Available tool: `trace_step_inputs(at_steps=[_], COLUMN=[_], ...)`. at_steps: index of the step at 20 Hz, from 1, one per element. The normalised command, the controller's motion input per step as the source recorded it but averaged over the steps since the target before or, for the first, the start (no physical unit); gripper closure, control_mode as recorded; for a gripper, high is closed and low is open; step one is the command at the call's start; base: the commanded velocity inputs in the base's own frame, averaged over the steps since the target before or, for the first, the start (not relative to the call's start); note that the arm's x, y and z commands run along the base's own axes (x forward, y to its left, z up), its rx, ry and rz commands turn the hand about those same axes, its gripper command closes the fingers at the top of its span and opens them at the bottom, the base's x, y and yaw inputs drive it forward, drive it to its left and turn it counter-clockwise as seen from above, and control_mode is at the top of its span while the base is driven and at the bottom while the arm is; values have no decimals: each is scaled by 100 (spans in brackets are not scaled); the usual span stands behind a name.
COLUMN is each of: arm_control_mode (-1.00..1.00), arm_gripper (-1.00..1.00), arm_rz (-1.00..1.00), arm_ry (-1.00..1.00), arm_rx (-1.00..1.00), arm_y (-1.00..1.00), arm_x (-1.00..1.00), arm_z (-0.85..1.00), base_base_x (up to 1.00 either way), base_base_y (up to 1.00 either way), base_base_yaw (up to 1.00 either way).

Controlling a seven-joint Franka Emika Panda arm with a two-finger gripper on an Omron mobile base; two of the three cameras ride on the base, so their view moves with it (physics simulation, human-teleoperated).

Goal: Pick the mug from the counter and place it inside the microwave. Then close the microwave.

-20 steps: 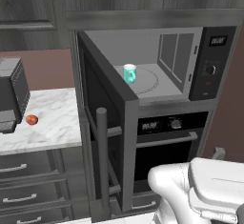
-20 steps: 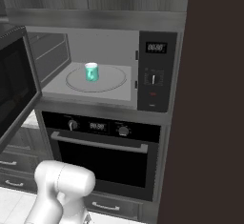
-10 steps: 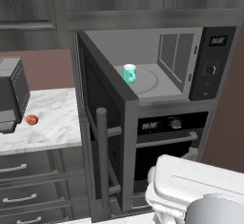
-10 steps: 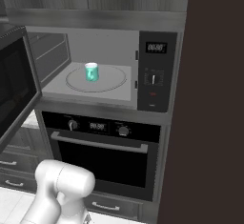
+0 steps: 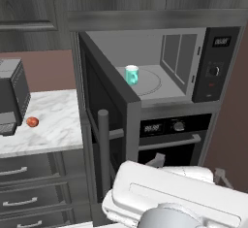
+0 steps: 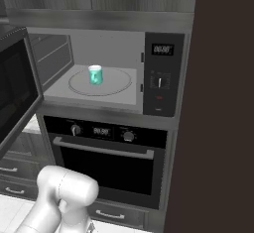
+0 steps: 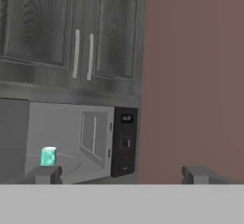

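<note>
The teal mug [image 5: 131, 74] [image 6: 95, 74] [image 7: 48, 156] stands upright on the round turntable inside the microwave [image 5: 215, 62] [image 6: 161, 73] [image 7: 125, 142]. The microwave door [image 5: 104, 105] [image 6: 15, 88] hangs wide open to the left, its vertical bar handle [image 5: 103, 149] facing the room. In the hand view my gripper [image 7: 124, 174] is open and holds nothing. It sits well back from the microwave, facing its opening, with the two fingertips [image 7: 47, 173] far apart. The white marble counter [image 5: 53, 120] lies left of the open door.
A small red fruit [image 5: 32, 122] and a boxy grey coffee machine [image 5: 12, 96] sit on the counter. The oven [image 6: 106, 162] is below the microwave, grey cabinets [image 7: 71, 27] above it. A tall dark panel [image 6: 223, 103] stands at the right. Drawers [image 5: 29, 193] lie under the counter.
In the left base view the arm's white body has swung leftward and takes up more of the lower picture. The mug, the door and the jaws have not changed.
</note>
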Motion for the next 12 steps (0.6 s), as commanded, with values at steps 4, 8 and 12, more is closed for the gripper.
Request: trace_step_inputs(at_steps=[4, 8, 12], arm_control_mode=[-100, -100, -100], arm_gripper=[-100, -100, -100], arm_rz=[3, 2, 0], arm_ry=[1, 2, 1], arm_rx=[0, 0, 0], arm_y=[53, 51, 50], arm_x=[19, 25, 30], arm_z=[0, -5, -24], base_base_x=[0, 0, 0], base_base_y=[0, 0, 0], base_base_yaw=[0, 0, 0])
